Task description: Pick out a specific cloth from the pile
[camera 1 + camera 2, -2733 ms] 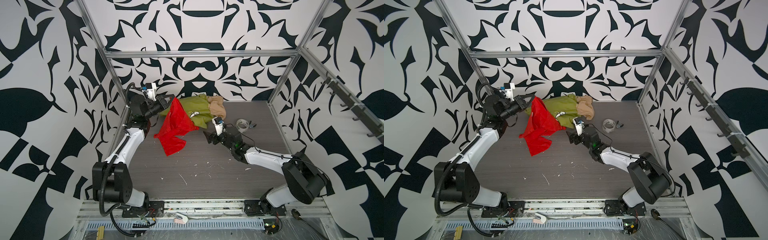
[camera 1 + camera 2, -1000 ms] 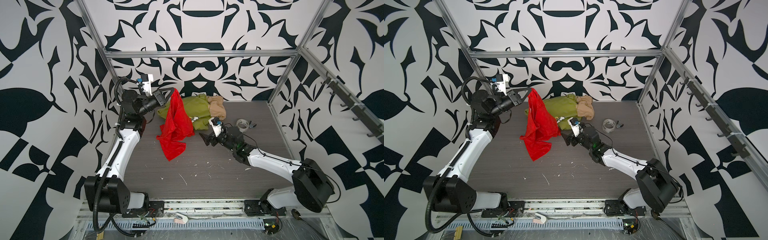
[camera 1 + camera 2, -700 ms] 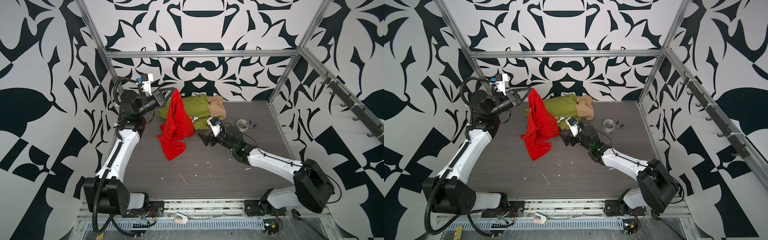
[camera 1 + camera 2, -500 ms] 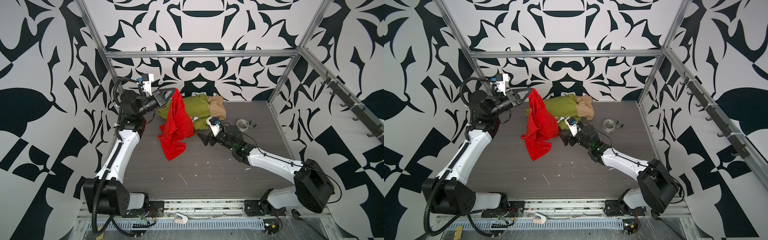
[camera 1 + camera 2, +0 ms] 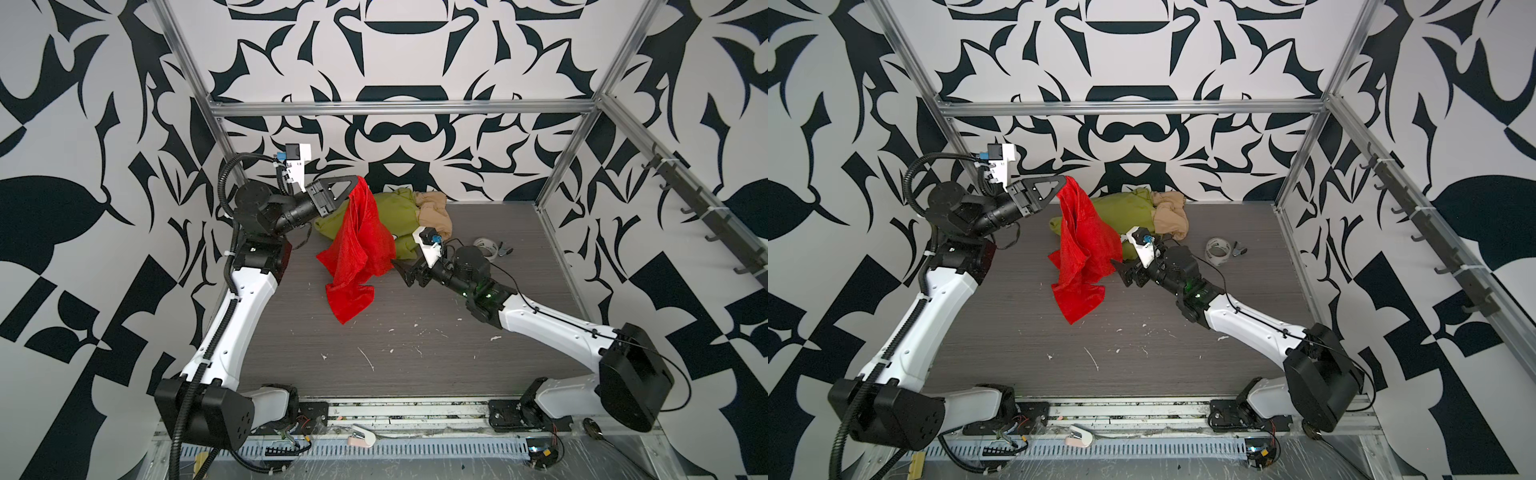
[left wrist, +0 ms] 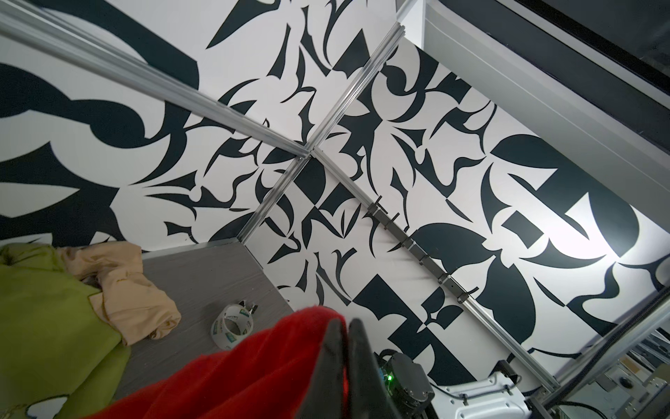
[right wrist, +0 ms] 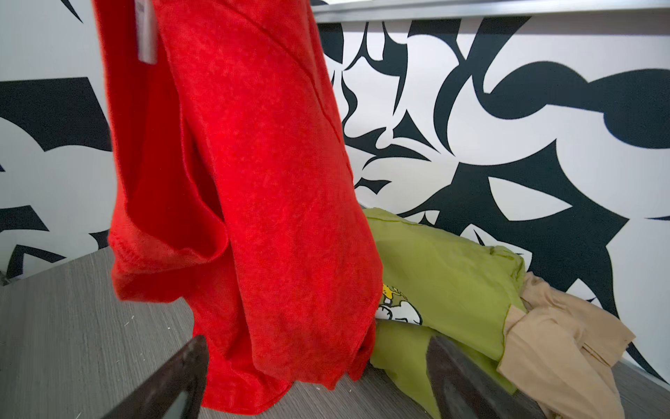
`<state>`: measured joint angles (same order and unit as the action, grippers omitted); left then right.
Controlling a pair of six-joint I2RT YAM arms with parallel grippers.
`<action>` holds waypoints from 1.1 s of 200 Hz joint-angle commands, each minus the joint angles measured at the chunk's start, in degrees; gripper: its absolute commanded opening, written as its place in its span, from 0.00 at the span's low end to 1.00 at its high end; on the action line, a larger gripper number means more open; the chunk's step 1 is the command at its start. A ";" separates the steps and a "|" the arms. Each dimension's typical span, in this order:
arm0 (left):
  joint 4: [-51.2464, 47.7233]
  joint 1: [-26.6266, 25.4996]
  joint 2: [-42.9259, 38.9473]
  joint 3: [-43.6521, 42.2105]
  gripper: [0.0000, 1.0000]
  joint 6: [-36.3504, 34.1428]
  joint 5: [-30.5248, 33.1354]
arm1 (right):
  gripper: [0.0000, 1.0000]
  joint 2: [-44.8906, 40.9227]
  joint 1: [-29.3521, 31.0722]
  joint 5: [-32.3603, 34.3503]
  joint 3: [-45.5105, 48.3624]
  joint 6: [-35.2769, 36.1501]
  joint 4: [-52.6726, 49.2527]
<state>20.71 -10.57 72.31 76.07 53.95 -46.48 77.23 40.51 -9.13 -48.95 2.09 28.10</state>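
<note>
Red cloth: the red cloth [image 5: 358, 245] hangs in a long drape from one pinched top corner. It is in front of the pile [image 5: 1142, 212], towards the left, and above the table [image 5: 415, 353].
Lower end: in the right wrist view its bottom folds [image 7: 253, 362] appear to reach the tabletop, and one edge lies against the green shirt [image 7: 446, 268].
Handling: I judge it light, thin and limp. It folds on itself, will swing when carried, and has a slight sheen, so a shallow pinch could slip.
Where to hold: the bunched corner already in the grip, where the layers are thickest. For a second hold, the hemmed lower edge facing the right arm looks best.
Left gripper: the left gripper [image 5: 355, 189] is clamped tight on the top corner of the red cloth, fingers together, raised high near the back wall.
Right gripper: the right gripper [image 7: 318, 341] has its jaws spread wide and holds nothing. It sits well above the table, just beside the cloth's middle and aimed at it.
Rest of pile: the green shirt and the beige cloth [image 5: 434, 212] lie heaped at the back wall, neither lifted.
Nearby: a tape roll [image 5: 486, 246] sits on the table right of the pile, apart from the clothes.
Risk: the trailing end may drag the shirt along.
</note>
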 commanded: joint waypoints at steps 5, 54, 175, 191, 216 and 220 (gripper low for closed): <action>-0.71 -1.15 -2.78 4.20 0.00 -2.54 0.75 | 0.98 -2.68 0.77 -0.41 -3.08 -1.60 2.44; -4.74 -6.22 -3.60 6.98 0.00 -7.60 5.79 | 0.99 -5.19 5.14 9.40 -4.80 -8.20 1.93; -10.37 -15.97 -2.28 10.35 0.00 -17.30 13.61 | 0.99 -14.83 16.54 21.94 -8.76 -5.30 -8.39; -10.46 -16.85 -1.94 10.41 0.00 -17.92 14.18 | 0.99 -14.45 17.99 22.82 -9.23 -3.30 -8.54; -10.51 -17.94 -1.30 10.59 0.00 -18.18 14.22 | 0.99 -13.28 18.11 23.90 -10.26 -0.76 -8.96; -10.47 -18.07 -1.25 10.59 0.00 -18.23 14.09 | 0.99 -13.05 18.13 24.08 -10.39 -0.42 -8.94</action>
<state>8.69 -27.79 70.87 84.66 37.32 -33.36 63.75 58.72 11.79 -56.36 -1.39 19.33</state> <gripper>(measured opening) 0.066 0.990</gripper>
